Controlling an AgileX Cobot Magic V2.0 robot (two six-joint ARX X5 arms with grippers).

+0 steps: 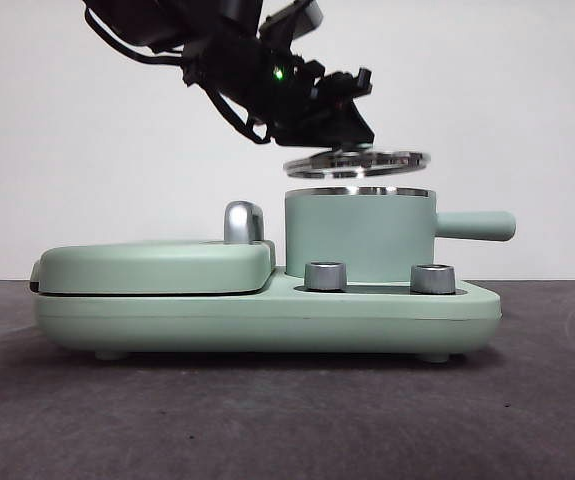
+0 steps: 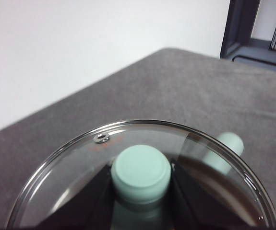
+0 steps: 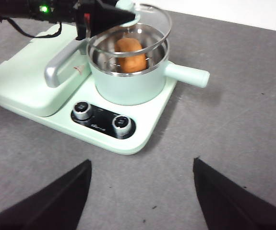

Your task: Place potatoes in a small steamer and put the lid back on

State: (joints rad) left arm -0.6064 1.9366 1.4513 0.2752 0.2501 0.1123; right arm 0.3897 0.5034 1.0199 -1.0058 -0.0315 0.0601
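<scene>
Glass lid (image 1: 357, 163) held just above the small steamer (image 1: 359, 238), not touching its steel rim.

Inside the steamer, one orange-brown potato (image 3: 130, 54) resting on the steel insert. Above the steamer, left claw (image 2: 140, 179) clamped on the lid's mint-green knob (image 2: 140, 171), one black jaw on each side. Beside the steamer, away from its straight handle (image 1: 475, 225), a flat mint-green griddle cover (image 1: 152, 266) with a steel grip (image 1: 243, 222). Below the steamer, two steel dials (image 3: 102, 117) on the mint-green base (image 1: 267, 318). Well back from the steamer over the grey counter (image 3: 234, 124), right claw (image 3: 142, 196) spread wide, holding nothing.
</scene>
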